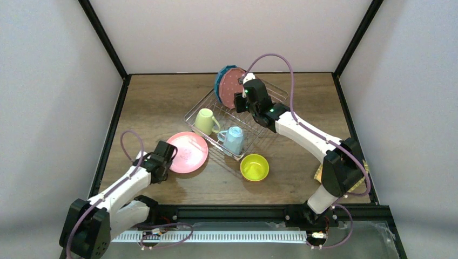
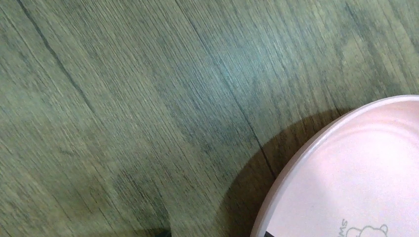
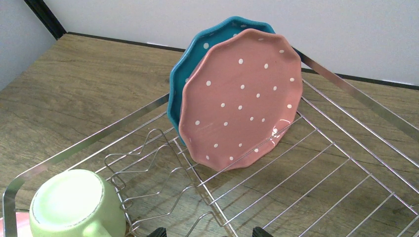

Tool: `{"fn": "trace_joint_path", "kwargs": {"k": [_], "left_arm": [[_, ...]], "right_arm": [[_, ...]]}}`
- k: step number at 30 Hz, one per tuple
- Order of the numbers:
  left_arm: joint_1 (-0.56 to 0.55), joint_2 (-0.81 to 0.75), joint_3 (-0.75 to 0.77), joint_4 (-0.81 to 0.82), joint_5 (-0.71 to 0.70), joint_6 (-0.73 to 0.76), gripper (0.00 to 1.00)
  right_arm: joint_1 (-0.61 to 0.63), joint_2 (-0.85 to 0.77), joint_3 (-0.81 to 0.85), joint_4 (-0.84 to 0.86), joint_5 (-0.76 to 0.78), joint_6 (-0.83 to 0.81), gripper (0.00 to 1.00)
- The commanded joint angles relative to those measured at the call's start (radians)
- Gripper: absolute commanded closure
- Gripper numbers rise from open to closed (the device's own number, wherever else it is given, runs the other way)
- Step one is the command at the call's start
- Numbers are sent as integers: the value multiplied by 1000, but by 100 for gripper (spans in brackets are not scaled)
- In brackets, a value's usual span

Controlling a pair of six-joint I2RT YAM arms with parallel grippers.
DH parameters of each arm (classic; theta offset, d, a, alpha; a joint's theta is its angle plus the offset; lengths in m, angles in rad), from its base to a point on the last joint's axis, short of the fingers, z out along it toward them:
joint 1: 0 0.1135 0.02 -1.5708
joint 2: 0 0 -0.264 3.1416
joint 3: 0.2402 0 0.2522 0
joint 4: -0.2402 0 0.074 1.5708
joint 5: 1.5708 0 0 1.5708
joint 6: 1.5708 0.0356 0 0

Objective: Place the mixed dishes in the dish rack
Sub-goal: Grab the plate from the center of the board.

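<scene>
Overhead, right wrist: shared dish rack (image 1: 249, 127)

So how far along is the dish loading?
Done: blue dotted plate and pink dotted plate stand in the dish rack, with the green mug and blue mug. In hand: the left hand is at the plain pink plate, grip unclear; the right hand is open. Left: that plate and the lime bowl.

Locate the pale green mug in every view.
Top external: pale green ceramic mug in the silvery wire dish rack's left corner.
Left wrist: not in it.
Right wrist: bottom left, inside the rack.
Shared landmark: the upright pink dotted plate, absent from left wrist.
</scene>
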Motion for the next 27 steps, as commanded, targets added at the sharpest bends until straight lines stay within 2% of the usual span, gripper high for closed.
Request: {"fn": "trace_joint_path", "kwargs": {"k": [1, 7, 9, 11, 17, 22, 27], "left_arm": [[5, 9, -40, 104, 3, -18, 1], [5, 78, -80, 193, 32, -2, 9], [5, 106, -85, 212, 40, 7, 16], [5, 128, -91, 227, 47, 14, 26], [4, 135, -135, 281, 78, 14, 66], [5, 114, -157, 261, 89, 0, 95], [5, 47, -160, 214, 79, -25, 97]], "right_arm": [[5, 9, -1, -3, 5, -13, 1], [5, 7, 4, -7, 22, -25, 1], [5, 4, 1, -7, 26, -26, 1], [4, 3, -2, -5, 27, -24, 1], [6, 2, -6, -1, 27, -21, 1], [5, -1, 2, -6, 26, -19, 1], [5, -10, 6, -7, 25, -15, 1]]}}
